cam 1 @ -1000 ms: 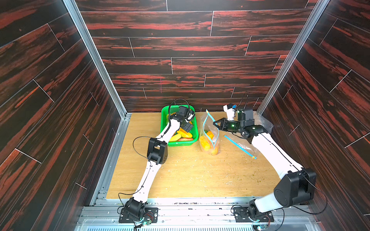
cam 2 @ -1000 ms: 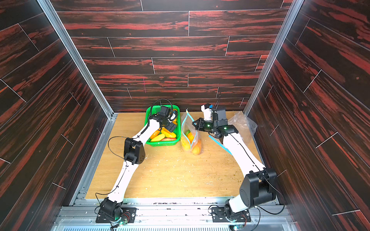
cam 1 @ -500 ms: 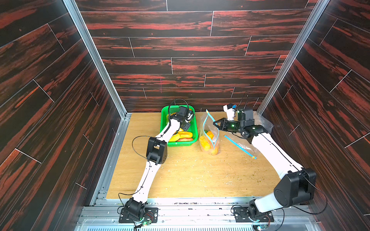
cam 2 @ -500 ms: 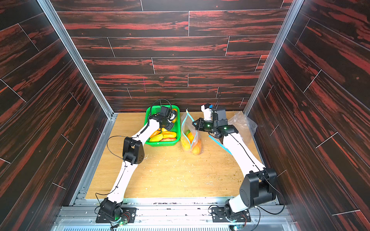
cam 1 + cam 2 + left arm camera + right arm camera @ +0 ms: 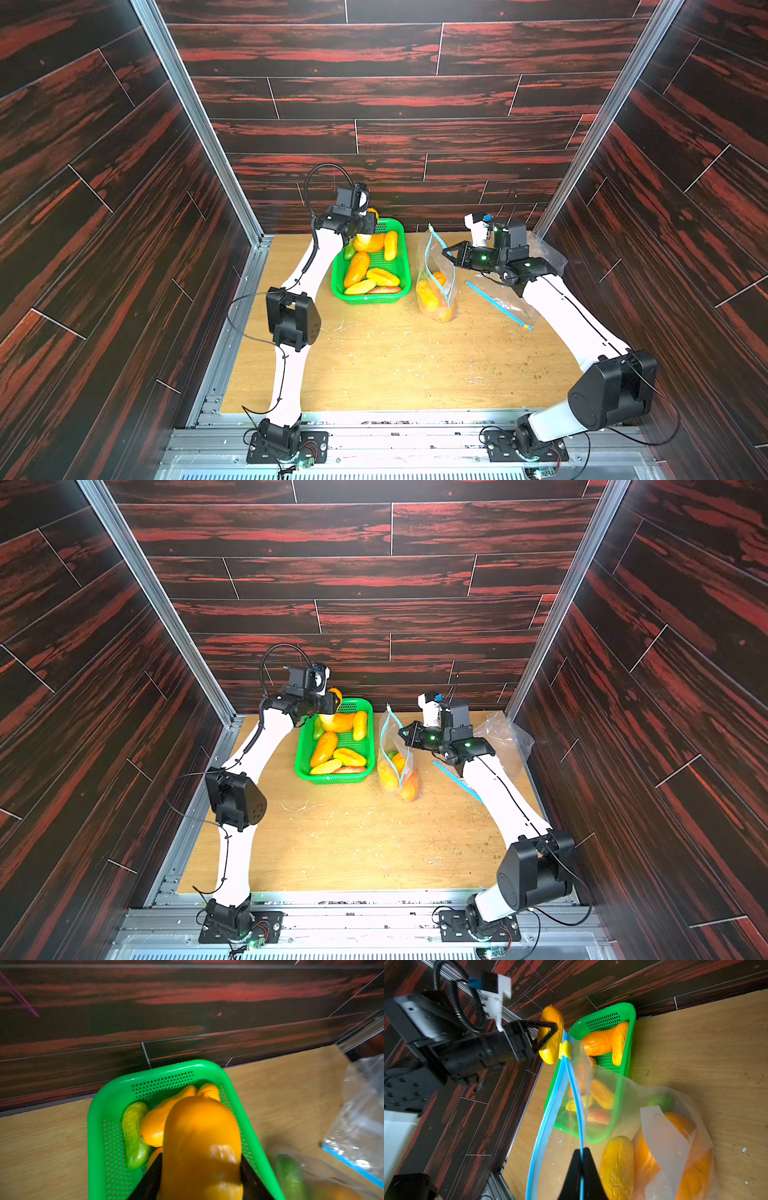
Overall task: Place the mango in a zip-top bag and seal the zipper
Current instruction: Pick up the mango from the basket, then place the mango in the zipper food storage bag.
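Observation:
My left gripper [image 5: 365, 227] is shut on an orange-yellow mango [image 5: 201, 1142] and holds it above the back of the green basket [image 5: 370, 300]. The black fingers [image 5: 154, 1169] press both its sides. The clear zip-top bag [image 5: 436, 286] stands upright to the right of the basket with its mouth open and several mangoes inside. My right gripper [image 5: 580, 1150] is shut on the bag's blue zipper edge [image 5: 578, 1105] and holds that side up. A yellow slider [image 5: 565, 1049] sits at the zipper's far end, close to the held mango [image 5: 550, 1039].
Several more mangoes [image 5: 357, 268] and a green one [image 5: 133, 1132] lie in the basket [image 5: 95, 1109]. A second clear bag [image 5: 544, 249] with a blue zipper strip [image 5: 498, 305] lies on the table behind and under my right arm. Dark wood walls close in three sides.
My left gripper has closed on a mango in the basket and lifted it clear of the others. The right gripper and bag have not moved.

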### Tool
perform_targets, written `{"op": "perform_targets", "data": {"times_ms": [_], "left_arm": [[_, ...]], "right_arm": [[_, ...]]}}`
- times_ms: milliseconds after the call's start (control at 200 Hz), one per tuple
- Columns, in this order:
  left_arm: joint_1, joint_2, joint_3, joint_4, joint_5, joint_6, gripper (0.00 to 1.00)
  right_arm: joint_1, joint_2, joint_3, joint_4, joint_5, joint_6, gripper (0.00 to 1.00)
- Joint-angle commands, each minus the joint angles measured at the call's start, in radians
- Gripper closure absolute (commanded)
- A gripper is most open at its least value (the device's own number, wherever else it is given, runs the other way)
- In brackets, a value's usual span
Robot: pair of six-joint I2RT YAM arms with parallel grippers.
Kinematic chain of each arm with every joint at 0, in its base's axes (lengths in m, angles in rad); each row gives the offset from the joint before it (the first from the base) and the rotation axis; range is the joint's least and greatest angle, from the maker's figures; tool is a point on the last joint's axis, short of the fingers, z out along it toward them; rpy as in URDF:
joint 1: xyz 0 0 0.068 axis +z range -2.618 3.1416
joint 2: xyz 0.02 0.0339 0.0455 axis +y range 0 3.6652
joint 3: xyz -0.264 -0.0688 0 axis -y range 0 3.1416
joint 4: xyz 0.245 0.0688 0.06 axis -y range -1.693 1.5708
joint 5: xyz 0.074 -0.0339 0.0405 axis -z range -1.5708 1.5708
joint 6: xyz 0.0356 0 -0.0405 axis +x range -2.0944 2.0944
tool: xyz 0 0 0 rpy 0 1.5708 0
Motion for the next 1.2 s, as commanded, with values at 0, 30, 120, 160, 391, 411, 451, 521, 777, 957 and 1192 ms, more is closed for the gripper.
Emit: {"op": "perform_targets", "data": {"times_ms": [0, 30, 120, 160, 391, 411, 451, 521, 777, 957, 1192], "left_arm": [[0.005, -0.041, -0.059, -0.010, 0.096, -0.096, 0.77], [0.011, -0.058, -0.084, 0.027, 0.132, -0.125, 0.78], [0.028, -0.154, -0.242, 0.220, 0.259, -0.251, 0.78], [0.030, -0.222, -0.355, 0.375, 0.299, -0.319, 0.79], [0.007, -0.601, -1.022, 1.380, 0.219, -0.719, 0.80], [-0.002, -0.618, -1.046, 1.406, 0.208, -0.724, 0.79], [-0.022, -0.648, -1.082, 1.458, 0.198, -0.720, 0.80], [-0.069, -0.690, -1.120, 1.504, 0.170, -0.695, 0.80], [-0.243, -0.692, -1.113, 1.539, 0.202, -0.546, 0.83], [-0.294, -0.628, -1.134, 1.625, 0.217, -0.496, 0.88], [-0.348, -0.555, -1.154, 1.625, 0.158, -0.332, 0.89]], "right_arm": [[0.005, 0.005, 0.026, 0.012, -0.002, 0.007, 1.00], [0.006, 0.008, 0.027, 0.012, 0.001, 0.006, 1.00], [0.005, 0.025, 0.040, 0.007, 0.009, 0.014, 1.00], [0.005, 0.035, 0.049, 0.004, 0.012, 0.021, 1.00], [0.023, 0.095, 0.116, 0.012, 0.002, 0.061, 1.00], [0.026, 0.100, 0.124, 0.012, 0.001, 0.062, 1.00], [0.033, 0.109, 0.139, 0.012, 0.001, 0.063, 1.00], [0.043, 0.120, 0.159, 0.010, 0.003, 0.067, 1.00], [0.055, 0.134, 0.184, 0.030, -0.009, 0.102, 1.00], [0.054, 0.106, 0.181, 0.043, 0.002, 0.135, 1.00], [0.054, 0.076, 0.179, 0.061, -0.005, 0.169, 1.00]]}}
